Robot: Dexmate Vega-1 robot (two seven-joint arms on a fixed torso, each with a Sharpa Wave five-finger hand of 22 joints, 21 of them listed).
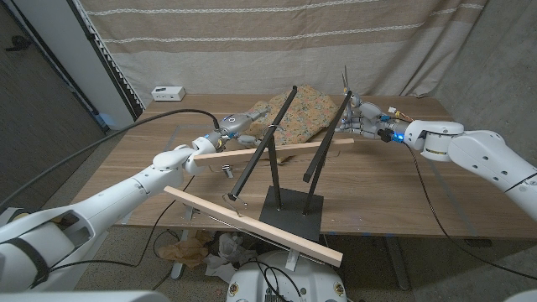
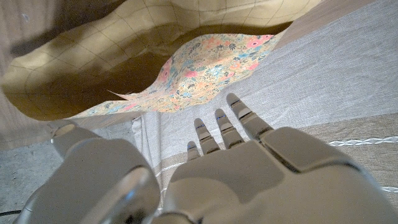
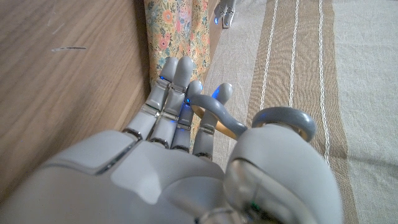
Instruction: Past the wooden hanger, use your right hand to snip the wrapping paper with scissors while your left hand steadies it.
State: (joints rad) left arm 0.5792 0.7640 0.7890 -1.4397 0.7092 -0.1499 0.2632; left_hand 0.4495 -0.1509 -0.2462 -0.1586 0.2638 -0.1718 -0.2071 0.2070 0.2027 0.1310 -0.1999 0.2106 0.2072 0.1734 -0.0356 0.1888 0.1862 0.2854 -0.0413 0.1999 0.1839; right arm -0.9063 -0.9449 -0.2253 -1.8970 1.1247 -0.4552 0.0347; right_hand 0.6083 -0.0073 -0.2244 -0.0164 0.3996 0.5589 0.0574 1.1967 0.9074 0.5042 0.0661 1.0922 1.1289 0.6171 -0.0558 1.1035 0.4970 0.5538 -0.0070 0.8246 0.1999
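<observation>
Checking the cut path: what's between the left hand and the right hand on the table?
Head view: the floral wrapping paper lies between the left hand and the right hand, which holds the scissors. The wooden hanger's black rods cross in front.

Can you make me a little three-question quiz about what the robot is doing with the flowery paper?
1. True or false: the right robot hand holds scissors.
2. Which robot hand is at the wrapping paper's left edge in the head view? A) left robot hand B) right
3. Fill in: the wooden hanger rests on a black ____.

Key: 1 true; 2 A; 3 stand.
</observation>
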